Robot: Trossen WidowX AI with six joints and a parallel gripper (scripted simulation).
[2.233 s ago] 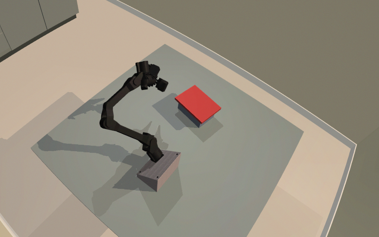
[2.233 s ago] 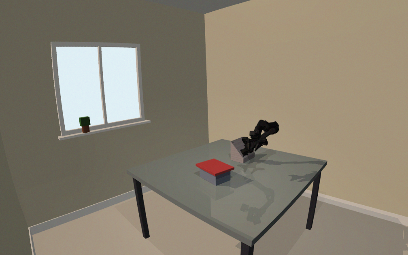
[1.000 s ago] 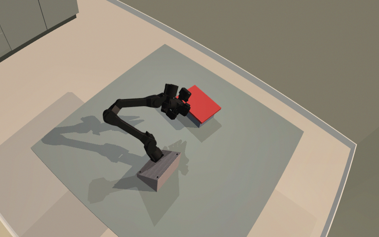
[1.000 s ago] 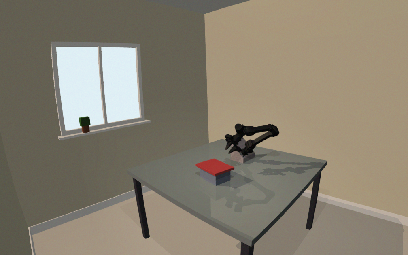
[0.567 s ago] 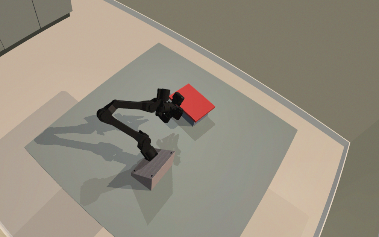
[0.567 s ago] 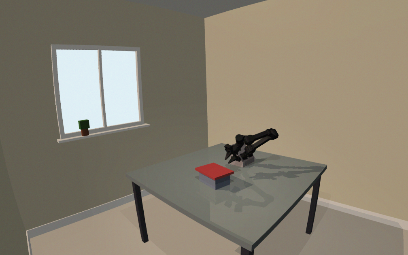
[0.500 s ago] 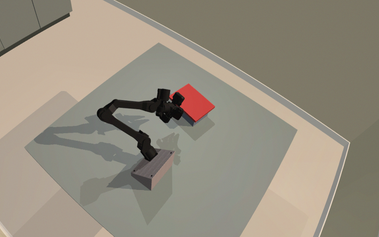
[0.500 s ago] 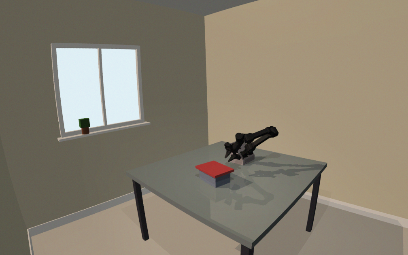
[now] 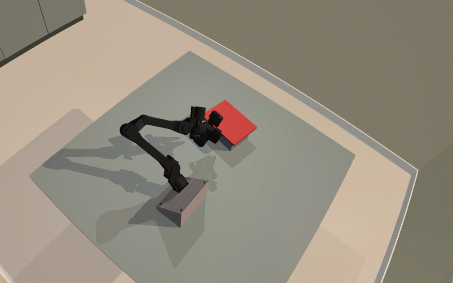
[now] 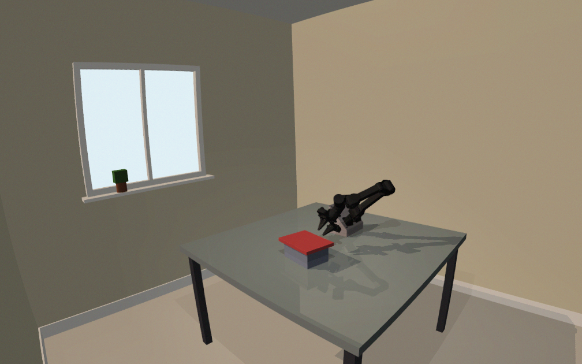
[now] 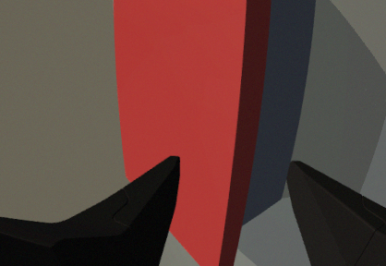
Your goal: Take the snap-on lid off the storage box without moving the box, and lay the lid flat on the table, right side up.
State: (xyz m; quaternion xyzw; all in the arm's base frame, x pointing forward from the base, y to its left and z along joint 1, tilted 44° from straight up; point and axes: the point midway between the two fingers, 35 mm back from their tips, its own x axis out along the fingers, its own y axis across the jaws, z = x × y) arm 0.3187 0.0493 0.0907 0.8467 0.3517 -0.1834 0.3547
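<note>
Top view: grey-green, smooth rectangular worktop [image 9: 273,211] [image 10: 252,253] [image 11: 268,236], its lowest corner cut off by the picture border. Flat red rectangular lid [image 9: 235,123] [image 10: 306,242] [image 11: 185,82] seated on the blue-grey storage box [image 9: 225,143] [image 10: 317,259] [image 11: 288,91], which stands nearer the upper-right edge than the lower-left one, between the top and right corners. Black jointed arm [image 9: 154,151] [image 10: 370,194] rises from a sloped, wood-grained base [image 9: 194,200] [image 10: 353,230], bends toward the left corner and reaches back to the box. Black two-finger gripper [image 9: 217,127] [image 10: 321,231] [image 11: 235,168] overlaps the lid's left-hand border in this view; contact cannot be told from here. Exterior view: box stands near the worktop's front-left edge, between its left and near corners; lid lies level on top, projecting past the box walls. Gripper is on the side toward the base, fingers slanting down, tips near the lid. Wrist view: jaws stand partly open, nothing gripped. One fingertip shows against the red top face, the other to the right of the box's dark side wall, the lid's right-hand rim running between them. Lid is on the box, not on the worktop.
</note>
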